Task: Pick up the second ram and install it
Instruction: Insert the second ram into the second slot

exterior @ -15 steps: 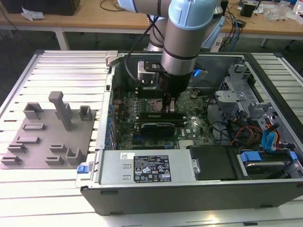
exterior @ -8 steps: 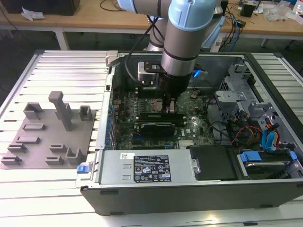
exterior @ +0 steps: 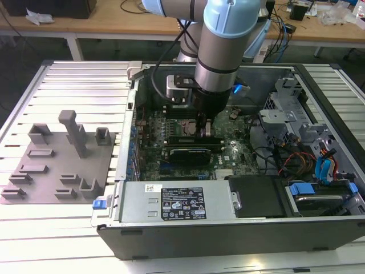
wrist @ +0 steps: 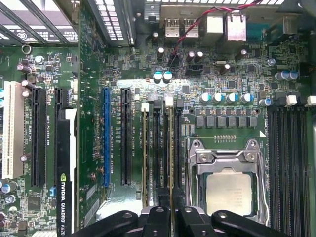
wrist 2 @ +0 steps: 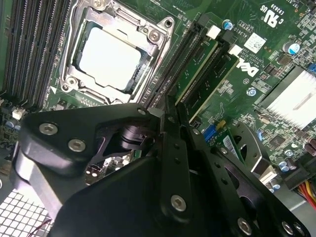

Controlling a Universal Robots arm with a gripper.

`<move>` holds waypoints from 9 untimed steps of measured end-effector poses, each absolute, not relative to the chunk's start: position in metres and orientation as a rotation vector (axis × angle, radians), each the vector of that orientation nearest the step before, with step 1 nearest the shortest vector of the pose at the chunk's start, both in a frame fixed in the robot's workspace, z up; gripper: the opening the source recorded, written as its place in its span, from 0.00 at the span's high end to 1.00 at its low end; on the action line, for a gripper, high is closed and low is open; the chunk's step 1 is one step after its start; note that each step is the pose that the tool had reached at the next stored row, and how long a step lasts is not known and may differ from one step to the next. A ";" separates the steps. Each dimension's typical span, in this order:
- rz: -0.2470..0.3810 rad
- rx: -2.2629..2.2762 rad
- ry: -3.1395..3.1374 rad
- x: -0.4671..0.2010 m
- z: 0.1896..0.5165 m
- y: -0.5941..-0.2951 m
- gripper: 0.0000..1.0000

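The second ram is a thin green stick seen edge-on, standing in a memory slot on the motherboard beside the processor socket. My gripper is shut on it near its middle, a black finger on each side. In the second wrist view the same stick runs away from the closed gripper. Another green stick sits two slots further from the socket, also seen as a stick in the second wrist view. In the exterior view my gripper reaches down into the open computer case.
The processor socket lies right beside the slots and a black graphics card stands on the other side. A grey fixture plate with raised blocks lies at the exterior view's left. The power supply and cables crowd the case.
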State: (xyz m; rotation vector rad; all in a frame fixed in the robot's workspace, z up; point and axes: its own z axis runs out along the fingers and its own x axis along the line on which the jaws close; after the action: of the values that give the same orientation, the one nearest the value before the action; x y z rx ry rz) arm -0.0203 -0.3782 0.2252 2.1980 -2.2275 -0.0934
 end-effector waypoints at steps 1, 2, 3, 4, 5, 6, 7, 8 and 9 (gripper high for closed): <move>-0.093 2.198 -2.228 -0.020 0.224 -0.378 0.89; -0.093 2.198 -2.227 -0.020 0.224 -0.378 0.89; -0.093 2.198 -2.227 -0.020 0.222 -0.378 0.89; -0.093 2.198 -2.227 -0.020 0.221 -0.378 0.89; -0.093 2.198 -2.227 -0.020 0.221 -0.378 0.89; -0.093 2.198 -2.227 -0.020 0.221 -0.378 0.89; -0.094 2.199 -2.228 -0.020 0.221 -0.378 0.88; -0.094 2.198 -2.228 -0.020 0.221 -0.378 0.81; -0.093 2.198 -2.227 -0.020 0.221 -0.378 0.81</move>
State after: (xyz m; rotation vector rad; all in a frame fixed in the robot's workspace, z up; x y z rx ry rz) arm -0.0204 -0.3782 0.2214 2.1977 -2.2273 -0.0931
